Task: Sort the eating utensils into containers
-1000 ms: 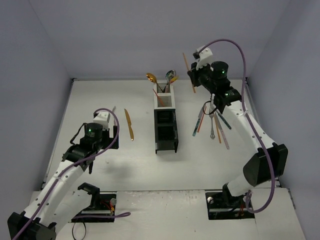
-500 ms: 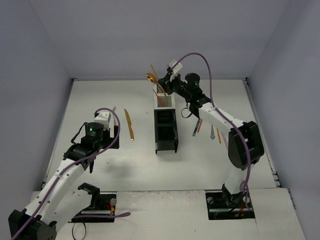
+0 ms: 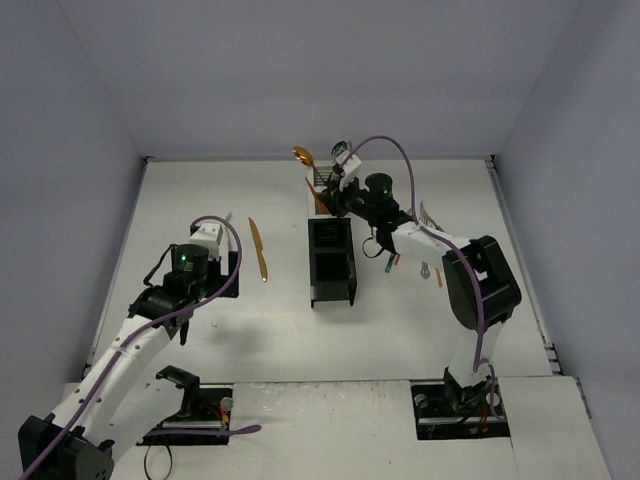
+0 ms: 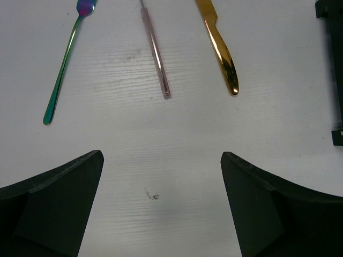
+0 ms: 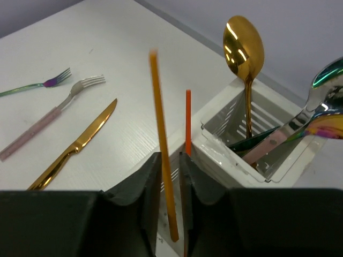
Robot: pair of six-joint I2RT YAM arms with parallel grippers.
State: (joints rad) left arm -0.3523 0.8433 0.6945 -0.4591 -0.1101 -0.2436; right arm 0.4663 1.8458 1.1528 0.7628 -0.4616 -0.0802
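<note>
The right gripper [image 5: 170, 160] hangs over the white end of the row of 4 joined square bins [image 3: 330, 262], 2 white and slatted, 2 black. A thin orange-gold utensil handle [image 5: 161, 134] stands nearly upright between its jaws. The jaws are only a sliver apart and the handle looks smeared, so I cannot tell whether they pinch it or have let it go. Its lower end points into the white compartment beside the slatted white bin [image 5: 214, 142] that holds the polished gold spoon [image 5: 243, 43] and some iridescent pieces. A second, brighter orange stick [image 5: 188, 118] stands there already.

To do this drop well, I'd say the handle should stay vertical and centred over the opening. It should go low enough that the tip is inside the rim before the jaws part. It should also stay clear of the standing orange stick, which could tip it out over the wall.

The left gripper [image 4: 161, 155] hovers above the white counter [image 4: 161, 128] with its jaws wide apart and nothing in them. Ahead of it lie a teal iridescent fork [image 4: 63, 69], a pink-handled piece [image 4: 156, 51] and a gold knife [image 4: 220, 48].
</note>
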